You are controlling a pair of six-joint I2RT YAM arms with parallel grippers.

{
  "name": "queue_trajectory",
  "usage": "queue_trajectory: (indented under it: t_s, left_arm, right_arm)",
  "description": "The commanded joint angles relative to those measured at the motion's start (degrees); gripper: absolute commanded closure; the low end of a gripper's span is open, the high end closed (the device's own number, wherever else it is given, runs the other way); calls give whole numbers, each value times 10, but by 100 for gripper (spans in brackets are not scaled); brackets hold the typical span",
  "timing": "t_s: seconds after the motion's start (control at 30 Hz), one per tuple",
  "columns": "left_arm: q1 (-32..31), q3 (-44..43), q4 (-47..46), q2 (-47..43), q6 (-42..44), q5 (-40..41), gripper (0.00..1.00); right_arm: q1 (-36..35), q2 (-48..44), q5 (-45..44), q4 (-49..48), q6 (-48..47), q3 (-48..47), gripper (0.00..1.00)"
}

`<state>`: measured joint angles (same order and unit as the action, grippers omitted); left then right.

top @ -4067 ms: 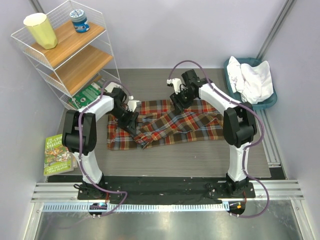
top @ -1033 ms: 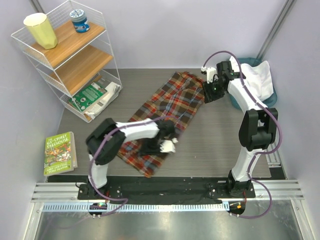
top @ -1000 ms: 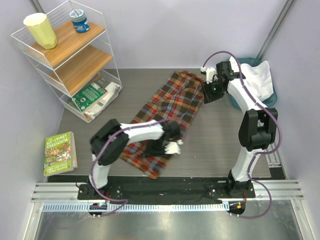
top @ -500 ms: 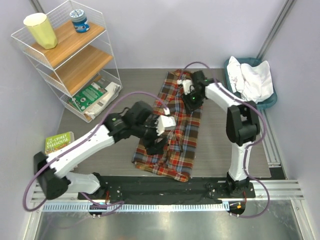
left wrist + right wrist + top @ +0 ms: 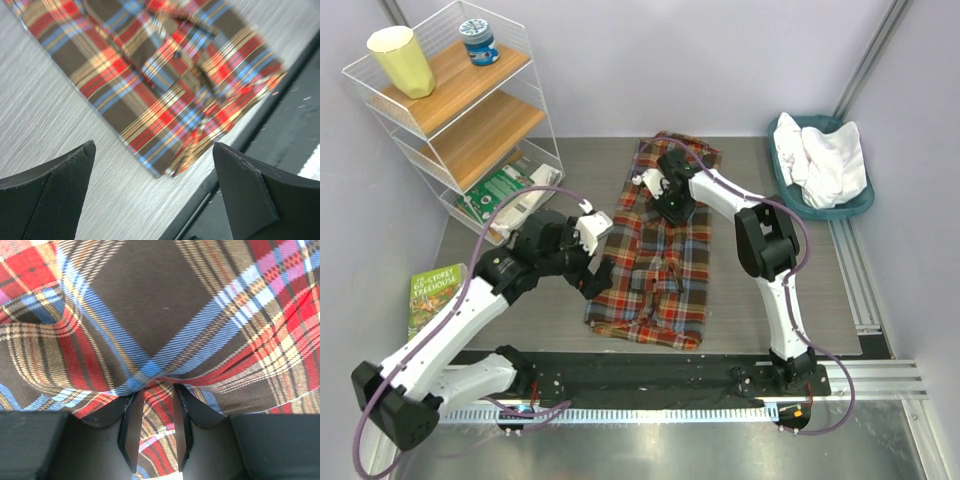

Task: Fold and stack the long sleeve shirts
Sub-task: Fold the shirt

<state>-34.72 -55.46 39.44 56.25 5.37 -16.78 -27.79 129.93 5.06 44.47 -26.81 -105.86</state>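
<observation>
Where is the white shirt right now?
In the top view, the white shirt lies bunched in the teal basket at the far right, apart from the plaid shirt to its left.

The top camera looked steeply down from behind the near edge, taking in the whole table [image 5: 720, 300]. The left wrist camera hovered well above the plaid shirt [image 5: 165, 75], looking down obliquely. The right wrist camera sat almost against it. All three views shared that shirt.
</observation>
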Motion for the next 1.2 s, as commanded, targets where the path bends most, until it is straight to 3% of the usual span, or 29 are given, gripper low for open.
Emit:
queue_trajectory:
  t_s: [0.0, 0.13, 0.27, 0.5, 0.63, 0.73, 0.97, 1.17]
  left_arm:
    - [6, -14, 6, 94, 53, 28, 0]
    - [7, -26, 12, 163, 104, 0, 12]
    - [3, 5, -61, 189, 101, -5, 26]
    - [-34, 25, -88, 234, 90, 16, 35]
    - [-34, 15, -69, 275, 81, 37, 42]
    - [-37, 8, -59, 302, 76, 31, 43]
    - [-43, -23, -28, 380, 39, 3, 55]
    - [-98, -51, -32, 429, -13, -12, 61]
  right_arm:
    - [4, 17, -44, -43, -87, -7, 64]
    - [26, -62, -10, -30, -74, 1, 58]
    - [34, -182, 42, 20, -5, 23, 52]
    - [34, -293, 163, 54, 159, 166, 52]
    - [34, -289, 156, 10, 185, 275, 56]
    - [34, -268, 129, -24, 178, 297, 57]
    - [51, -195, 101, -47, 163, 276, 59]
    - [119, -159, 94, -33, 131, 266, 60]
